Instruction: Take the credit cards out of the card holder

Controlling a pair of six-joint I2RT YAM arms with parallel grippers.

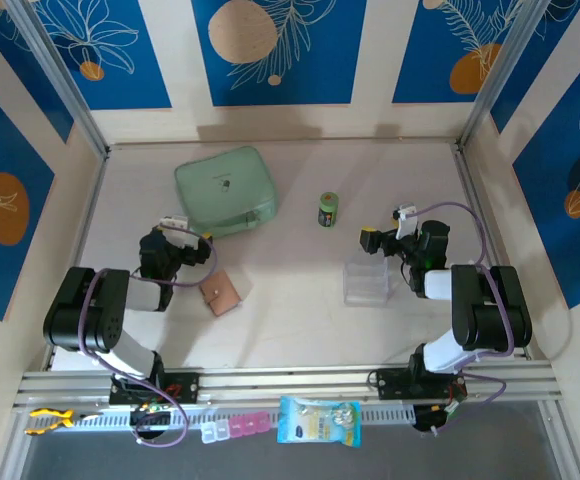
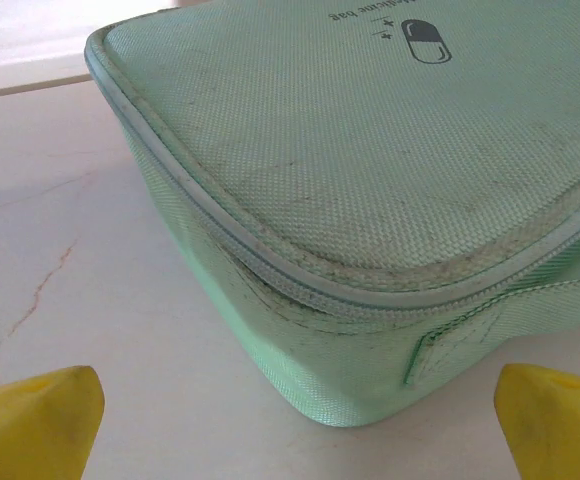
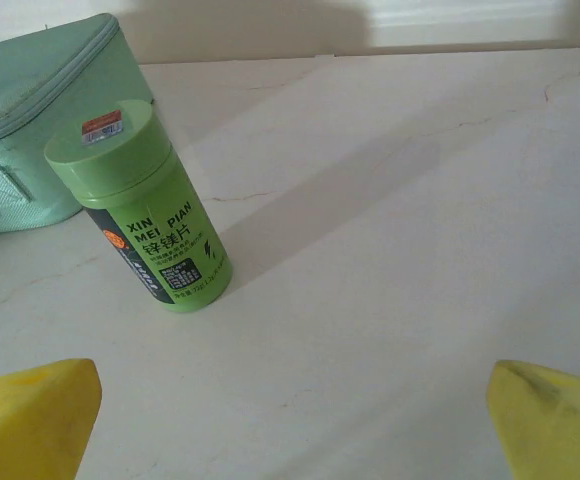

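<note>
The left gripper (image 2: 295,425) stands spread wide, with only its yellow fingertips (image 2: 35,425) showing at the frame corners. The mint-green case (image 2: 370,200) is close ahead, cut off at the edges. The card holder (image 1: 220,293) lies folded shut on the near side of it, its contents hidden. The right gripper (image 3: 290,415), likewise spread, faces a green bottle (image 3: 140,205).

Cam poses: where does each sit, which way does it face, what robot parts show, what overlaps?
Top external: above and behind the bases, looking down at the table; both arms, left gripper, right gripper.
Left wrist: on the left arm, facing the mint-green case up close; yellow fingertips below.
Right wrist: low, facing the green bottle; yellow fingertips below.
Shared: case in all three.
</note>
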